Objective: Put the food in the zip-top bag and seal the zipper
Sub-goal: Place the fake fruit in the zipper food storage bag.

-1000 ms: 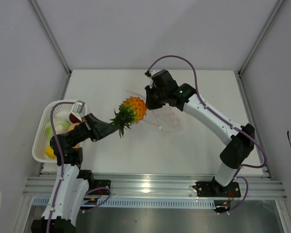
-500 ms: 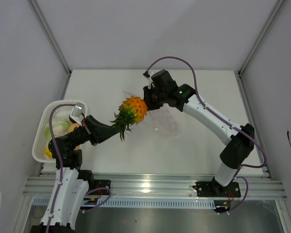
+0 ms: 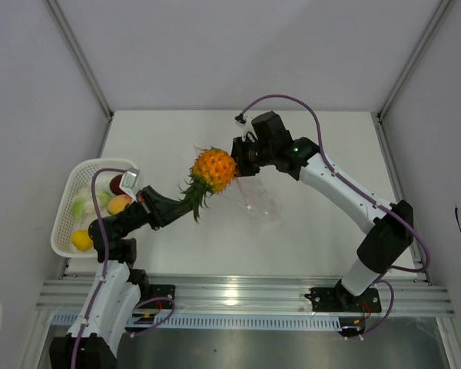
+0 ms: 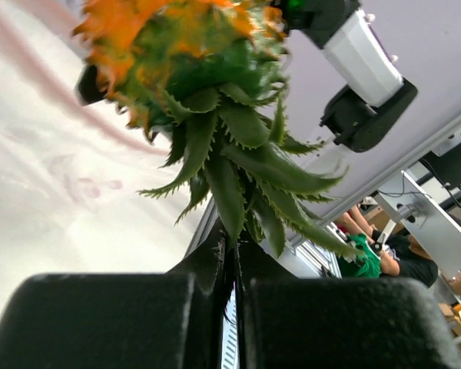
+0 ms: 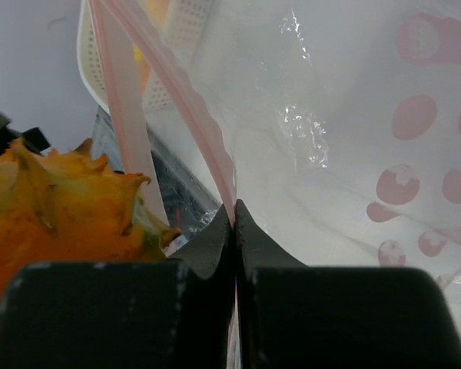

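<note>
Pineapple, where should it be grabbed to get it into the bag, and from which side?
Grip the pineapple by its leafy crown, from the near-left, as the left gripper does. The leaves narrow to a pinchable tuft, leaving the wide spiky body free, aimed at the bag mouth the right gripper holds.

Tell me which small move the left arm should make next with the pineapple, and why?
Probably push the pineapple a little further toward the right gripper, into the bag. The left gripper is shut on its leaves, the fruit sits at the bag's mouth, and the right gripper pinches the pink strip, holding that mouth up. The fruit does not look inside yet.
</note>
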`<state>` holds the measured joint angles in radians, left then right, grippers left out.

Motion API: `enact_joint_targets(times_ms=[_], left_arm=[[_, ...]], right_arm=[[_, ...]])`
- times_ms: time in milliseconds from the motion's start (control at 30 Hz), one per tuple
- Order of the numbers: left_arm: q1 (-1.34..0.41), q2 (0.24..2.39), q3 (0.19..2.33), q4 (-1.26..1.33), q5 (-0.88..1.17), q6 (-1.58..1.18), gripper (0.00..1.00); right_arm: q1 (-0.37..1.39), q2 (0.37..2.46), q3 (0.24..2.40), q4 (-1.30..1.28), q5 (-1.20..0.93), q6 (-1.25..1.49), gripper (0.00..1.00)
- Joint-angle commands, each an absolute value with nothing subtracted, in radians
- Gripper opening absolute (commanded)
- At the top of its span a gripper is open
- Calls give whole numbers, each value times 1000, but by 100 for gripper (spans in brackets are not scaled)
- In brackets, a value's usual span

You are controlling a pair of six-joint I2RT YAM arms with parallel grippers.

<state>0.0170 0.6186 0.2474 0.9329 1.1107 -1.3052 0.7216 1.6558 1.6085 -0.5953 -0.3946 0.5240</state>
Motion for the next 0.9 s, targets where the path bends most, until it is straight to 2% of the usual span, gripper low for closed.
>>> enact_joint_targets(times_ms=[0,233,333,467,867], left_arm=[[11,585,235,811,1089,-1168,1],[-20,451,352,184,1003,-939,0],[-18,448,397,106,985,-885,0],[-18,489,472,-168,928,-775,0],[-18,561,627,-436,891,-667,1]], right_arm=[[719,1588,1608,-517,-479,575,0],[687,1569,1617,-451,-529,632,0],[686,1571,1621,-443,-538,635,0],[683,1563,1617,-453,-525,624,0],[738,1574,1663,-520,-365,529,0]])
